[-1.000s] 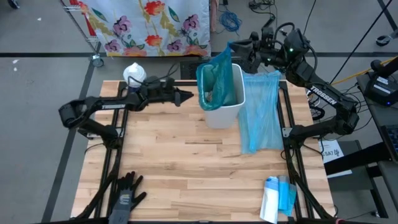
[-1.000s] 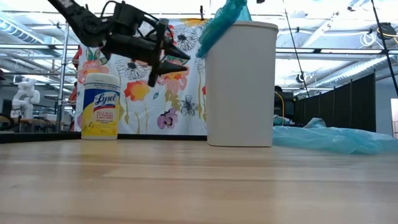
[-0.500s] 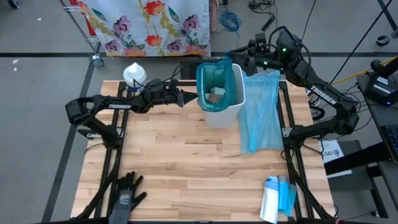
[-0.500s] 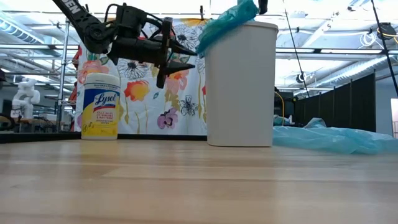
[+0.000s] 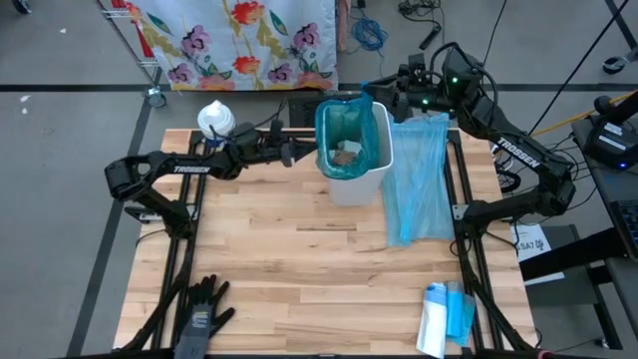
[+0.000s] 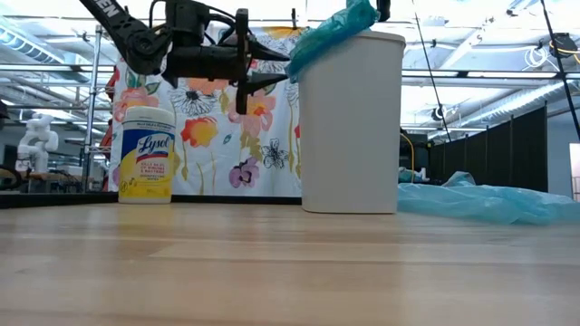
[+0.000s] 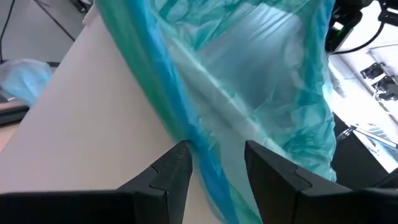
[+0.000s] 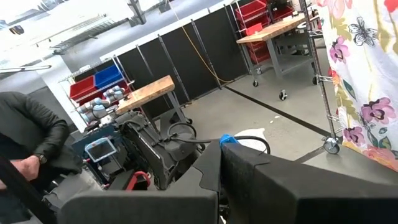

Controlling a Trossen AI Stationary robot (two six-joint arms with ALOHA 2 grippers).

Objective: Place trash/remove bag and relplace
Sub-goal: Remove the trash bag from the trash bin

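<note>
On the near edge of the wooden table (image 5: 299, 279), a black glove (image 5: 202, 309) lies at about 7 o'clock and a pack of blue and white bags (image 5: 444, 317) at 5 o'clock. Farther in, a loose blue bag (image 5: 419, 179) is spread flat at 2 o'clock, just beside the white bin (image 5: 357, 179), which stands toward 12 o'clock. The bin is lined with a teal bag (image 5: 349, 115) folded over its rim, and the trash (image 5: 345, 153), a few brown and pale scraps, lies inside at the bottom.

The left gripper (image 5: 304, 154) reaches in from 10 o'clock at rim height, its fingers (image 7: 175, 168) spread, straddling the bag's edge where it drapes the bin wall. Behind that arm, a Lysol wipes canister (image 6: 146, 155) stands at 11 o'clock.

The right gripper (image 5: 371, 90) is at the far rim of the bin, at 12 o'clock, its fingers pressed together on a bunched fold of the teal bag. Beyond the table hangs a floral cloth (image 5: 239, 40).
</note>
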